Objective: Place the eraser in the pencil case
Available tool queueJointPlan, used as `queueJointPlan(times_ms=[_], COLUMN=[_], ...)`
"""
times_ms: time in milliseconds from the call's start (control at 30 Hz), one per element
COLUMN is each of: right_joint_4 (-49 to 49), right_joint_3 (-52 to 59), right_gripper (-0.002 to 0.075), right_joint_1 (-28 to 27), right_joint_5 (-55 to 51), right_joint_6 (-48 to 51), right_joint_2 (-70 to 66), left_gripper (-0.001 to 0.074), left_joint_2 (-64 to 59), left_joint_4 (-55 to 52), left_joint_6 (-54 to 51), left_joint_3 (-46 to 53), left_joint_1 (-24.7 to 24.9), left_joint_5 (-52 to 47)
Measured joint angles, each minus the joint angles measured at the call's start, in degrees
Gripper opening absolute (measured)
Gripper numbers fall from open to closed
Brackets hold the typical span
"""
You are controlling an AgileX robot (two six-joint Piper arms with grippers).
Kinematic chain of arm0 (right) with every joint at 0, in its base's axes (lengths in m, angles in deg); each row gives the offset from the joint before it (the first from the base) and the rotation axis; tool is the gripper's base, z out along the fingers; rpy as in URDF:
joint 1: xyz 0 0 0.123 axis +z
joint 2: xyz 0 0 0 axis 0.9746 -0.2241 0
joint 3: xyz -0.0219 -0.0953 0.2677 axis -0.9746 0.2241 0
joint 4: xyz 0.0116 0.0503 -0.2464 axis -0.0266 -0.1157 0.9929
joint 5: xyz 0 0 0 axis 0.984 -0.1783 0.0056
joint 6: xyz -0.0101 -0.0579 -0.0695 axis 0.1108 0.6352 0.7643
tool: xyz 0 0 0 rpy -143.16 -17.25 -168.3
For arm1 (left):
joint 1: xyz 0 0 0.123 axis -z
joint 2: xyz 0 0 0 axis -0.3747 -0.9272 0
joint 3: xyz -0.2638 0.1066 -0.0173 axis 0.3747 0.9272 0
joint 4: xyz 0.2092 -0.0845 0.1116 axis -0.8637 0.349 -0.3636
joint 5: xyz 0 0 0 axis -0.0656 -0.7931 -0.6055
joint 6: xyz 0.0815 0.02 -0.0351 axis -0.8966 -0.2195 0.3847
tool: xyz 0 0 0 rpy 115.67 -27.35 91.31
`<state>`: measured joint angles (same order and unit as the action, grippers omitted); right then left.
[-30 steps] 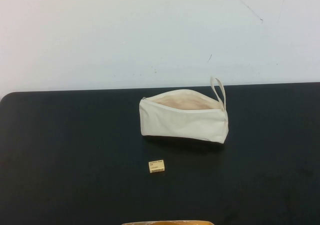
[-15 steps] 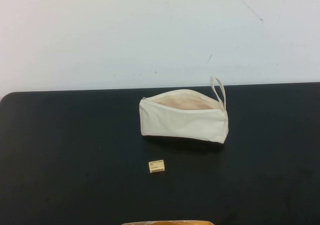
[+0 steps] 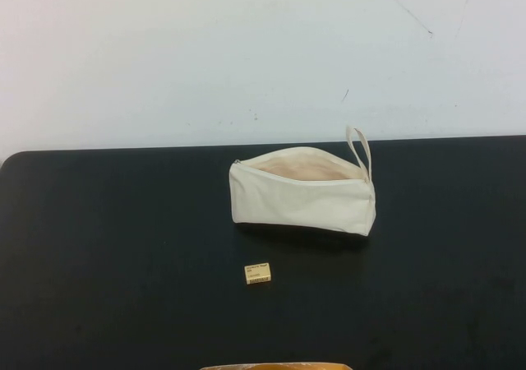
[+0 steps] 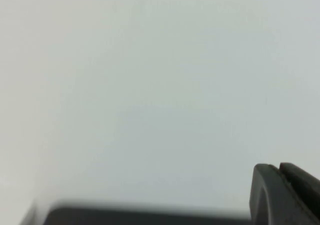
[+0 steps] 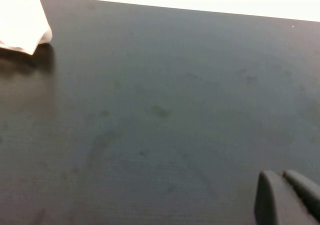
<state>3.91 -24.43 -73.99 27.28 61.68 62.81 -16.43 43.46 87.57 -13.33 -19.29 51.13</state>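
The pencil case [image 3: 302,191] is a cream-white zip pouch lying on the black table [image 3: 115,247] at its middle back. Its zip is open, the pale beige lining shows, and a loop strap [image 3: 359,150] stands at its right end. The eraser [image 3: 257,273], a tiny cream-yellow block with dark print, lies alone in front of the pouch. Neither gripper shows in the high view. My left gripper [image 4: 278,168] is shut and empty, facing a pale wall. My right gripper [image 5: 281,175] is shut and empty over bare table, far from a corner of the pencil case [image 5: 22,27].
A white wall [image 3: 246,49] rises behind the table's back edge. An orange-tan object [image 3: 275,367] pokes in at the near edge of the high view. The table's far edge [image 5: 200,10] runs across the right wrist view.
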Motion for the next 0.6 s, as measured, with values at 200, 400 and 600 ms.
queueJointPlan(times_ms=[200, 400, 600], right_joint_4=[0.0, 0.0, 0.0], right_joint_3=[0.0, 0.0, 0.0], right_gripper=[-0.0001, -0.0001, -0.0001], right_joint_1=[0.0, 0.0, 0.0], right_joint_5=[0.0, 0.0, 0.0], right_joint_6=[0.0, 0.0, 0.0], right_joint_2=[0.0, 0.0, 0.0], left_gripper=[-0.0001, -0.0001, -0.0001], left_joint_2=[-14.35, -28.26, -44.2], left_joint_4=[1.17, 15.23, 36.08], left_joint_6=[-6.11, -31.35, -48.15], left_joint_3=[-17.7, -21.36, -23.23], left_joint_1=[0.0, 0.0, 0.0], left_joint_5=[-24.66, -31.52, -37.17])
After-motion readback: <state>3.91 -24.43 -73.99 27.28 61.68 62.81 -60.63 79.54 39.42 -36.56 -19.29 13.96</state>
